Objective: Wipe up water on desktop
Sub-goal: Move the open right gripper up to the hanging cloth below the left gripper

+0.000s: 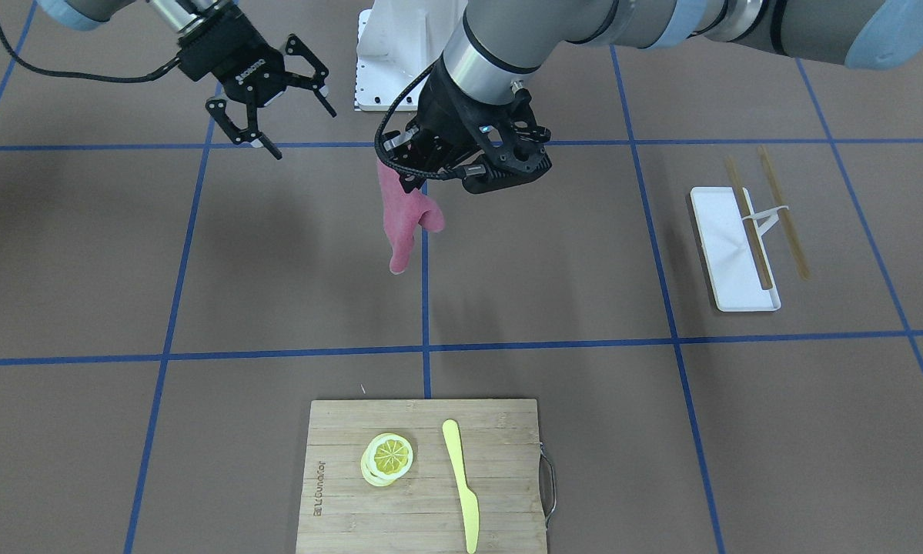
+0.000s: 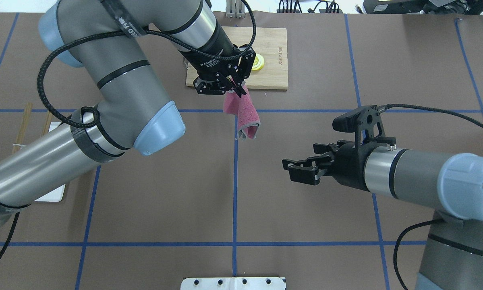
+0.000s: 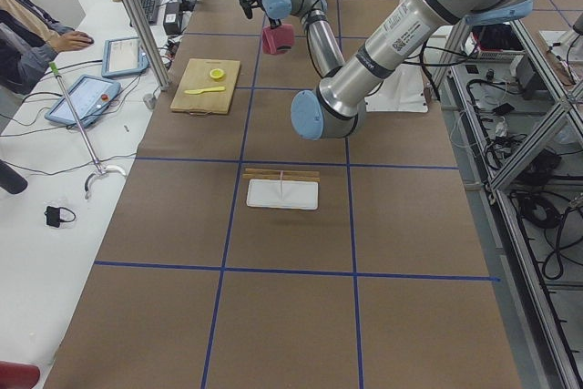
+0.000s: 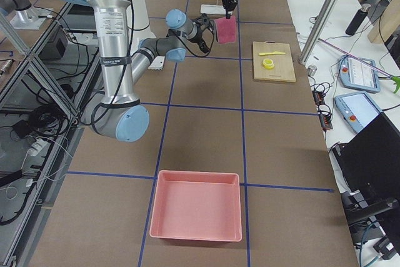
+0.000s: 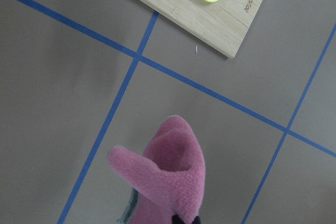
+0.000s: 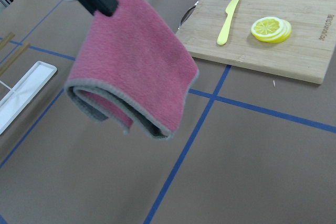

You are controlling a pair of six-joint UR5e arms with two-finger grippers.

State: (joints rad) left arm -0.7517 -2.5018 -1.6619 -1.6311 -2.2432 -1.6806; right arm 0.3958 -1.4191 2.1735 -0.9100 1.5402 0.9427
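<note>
My left gripper (image 2: 234, 86) is shut on the top edge of a folded pink cloth (image 2: 244, 117), which hangs in the air above the brown desktop (image 2: 164, 181) near a blue tape crossing. The cloth also shows in the front view (image 1: 406, 219), the left wrist view (image 5: 168, 177) and the right wrist view (image 6: 136, 77). My right gripper (image 2: 291, 171) is open and empty, held above the desktop to the right of the cloth and pointing toward it; in the front view (image 1: 298, 127) its jaws are spread. I see no water on the desktop.
A bamboo cutting board (image 1: 353, 492) with lemon slices (image 1: 388, 458) and a yellow knife (image 1: 461, 485) lies at the far side. A white tray (image 1: 727, 254) with chopsticks (image 1: 780, 211) lies on my left. A pink bin (image 4: 197, 214) sits far on my right.
</note>
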